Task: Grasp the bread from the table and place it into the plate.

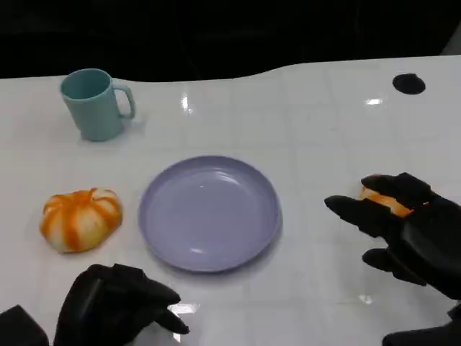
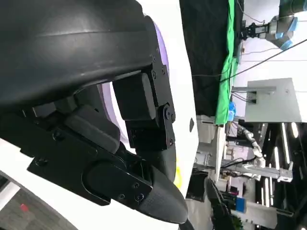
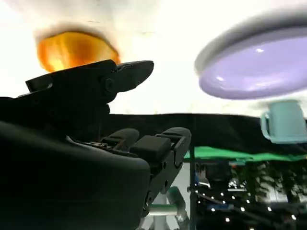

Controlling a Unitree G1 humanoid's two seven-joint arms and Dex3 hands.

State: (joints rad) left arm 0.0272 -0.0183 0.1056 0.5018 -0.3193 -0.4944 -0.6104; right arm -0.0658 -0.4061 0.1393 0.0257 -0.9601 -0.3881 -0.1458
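Plate [image 1: 209, 213] at centre of the head view, on the table [image 1: 302, 130]. Mug [image 1: 94, 103] in the upper left, well apart from the plate. Striped bun [image 1: 80, 219] at left, just beside the plate's left rim. Bread [image 1: 387, 202] at right, partly under the right hand [image 1: 403, 227]. Left hand [image 1: 119, 303] at lower left, below the bun and plate. Dark round spot [image 1: 408, 83] in the upper right.

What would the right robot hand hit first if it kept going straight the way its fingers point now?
Probably the purple plate. The right robot hand points across the white table toward it, with bare table between. The orange bread sits under its fingers, so depth is uncertain.
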